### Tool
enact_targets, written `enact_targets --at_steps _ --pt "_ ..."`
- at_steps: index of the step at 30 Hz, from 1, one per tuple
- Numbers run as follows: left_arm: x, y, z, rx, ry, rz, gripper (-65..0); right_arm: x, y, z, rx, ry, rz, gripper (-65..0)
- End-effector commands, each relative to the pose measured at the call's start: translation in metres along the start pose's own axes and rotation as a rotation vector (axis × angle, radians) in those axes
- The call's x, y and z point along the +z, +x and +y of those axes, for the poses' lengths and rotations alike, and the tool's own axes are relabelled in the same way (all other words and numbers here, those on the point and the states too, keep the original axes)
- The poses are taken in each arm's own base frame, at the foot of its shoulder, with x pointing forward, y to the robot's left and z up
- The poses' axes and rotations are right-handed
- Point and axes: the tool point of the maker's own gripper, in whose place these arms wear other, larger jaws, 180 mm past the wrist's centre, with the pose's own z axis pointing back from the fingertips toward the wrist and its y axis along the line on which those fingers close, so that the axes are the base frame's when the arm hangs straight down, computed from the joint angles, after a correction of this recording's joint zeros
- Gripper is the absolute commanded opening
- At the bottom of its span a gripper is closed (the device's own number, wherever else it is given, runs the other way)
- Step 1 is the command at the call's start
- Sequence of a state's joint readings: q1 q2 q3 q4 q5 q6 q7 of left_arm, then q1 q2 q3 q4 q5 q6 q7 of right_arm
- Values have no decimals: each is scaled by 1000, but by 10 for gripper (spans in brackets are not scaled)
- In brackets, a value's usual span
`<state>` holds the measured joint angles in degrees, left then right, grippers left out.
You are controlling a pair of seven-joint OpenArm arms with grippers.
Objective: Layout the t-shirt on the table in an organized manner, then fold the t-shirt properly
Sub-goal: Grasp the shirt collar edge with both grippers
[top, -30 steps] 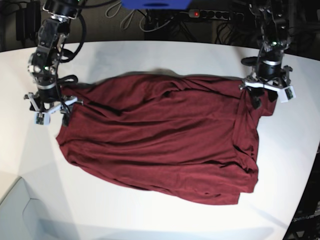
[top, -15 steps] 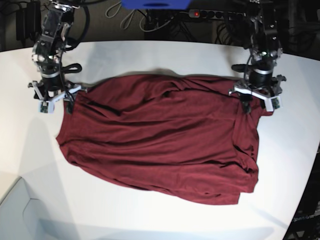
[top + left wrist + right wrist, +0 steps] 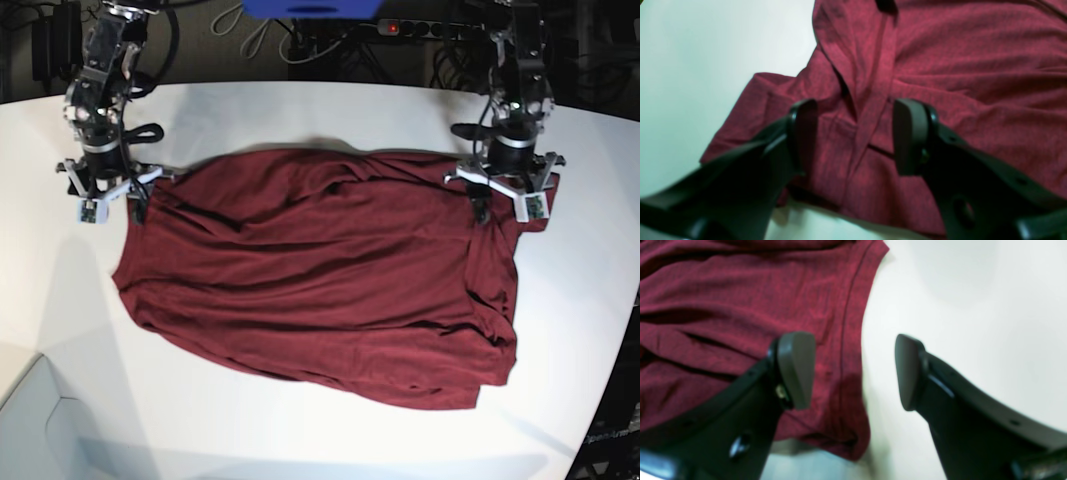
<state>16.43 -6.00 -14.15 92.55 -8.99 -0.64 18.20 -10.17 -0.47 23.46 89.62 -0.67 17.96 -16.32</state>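
Note:
The dark maroon t-shirt (image 3: 320, 270) lies spread but wrinkled on the white table (image 3: 300, 110), with folds along its right side. My left gripper (image 3: 500, 205) hovers over the shirt's far right corner. In the left wrist view this gripper (image 3: 857, 136) is open, and a raised fold of the t-shirt (image 3: 973, 66) runs below the gap between its fingers. My right gripper (image 3: 110, 205) is at the shirt's far left corner. In its wrist view it (image 3: 853, 371) is open and straddles the hemmed edge of the t-shirt (image 3: 740, 300), one finger over cloth and the other over bare table (image 3: 973, 306).
Cables and a power strip (image 3: 420, 28) lie beyond the table's far edge, next to a blue object (image 3: 310, 8). The table's curved edge runs down the right side (image 3: 615, 340). A pale grey surface (image 3: 40, 420) sits off the front left corner.
My left gripper has moved left along the shirt's far edge. My right gripper has moved toward the far edge. Both stay open; the shirt lies as before.

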Motion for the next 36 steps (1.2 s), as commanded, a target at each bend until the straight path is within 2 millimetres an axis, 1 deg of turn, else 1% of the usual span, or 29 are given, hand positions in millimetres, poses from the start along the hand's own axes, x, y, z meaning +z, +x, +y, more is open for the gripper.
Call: enact_targets --at_steps 1,4,7,12,13,16,18,20,25,33,36 --pt "0 12 2 -10 1 -38 -312 0 18 -4 2 -8 -60 -273" --pt "-2 0 5 -10 6 -6 -312 0 19 -4 2 -8 -62 -273" --pt "-5 -8 6 -9 8 14 -313 0 19 -4 4 -8 -62 -273" --pt "-6 -7 6 -7 8 12 -317 -1 20 -4 5 -7 -62 -273" --pt "-6 -6 5 -8 7 7 -331 -1 20 -5 6 -8 -64 -273" --pt "-6 -2 6 -6 10 -1 -411 -1 21 -5 6 -8 -66 -273" --pt "-7 -4 7 -8 10 5 -433 -1 21 -5 6 -8 -66 -273" --pt "-10 0 6 -6 9 -4 -434 -1 21 -5 6 -8 -66 -273" --pt "-11 2 6 -4 10 -6 -435 -1 20 -5 6 -7 -63 -273" --pt "-11 2 7 -4 12 -3 -432 -1 19 -5 5 -7 -60 -273" --pt "-13 -6 9 -1 20 17 -432 -1 18 -5 6 -7 -58 -273"
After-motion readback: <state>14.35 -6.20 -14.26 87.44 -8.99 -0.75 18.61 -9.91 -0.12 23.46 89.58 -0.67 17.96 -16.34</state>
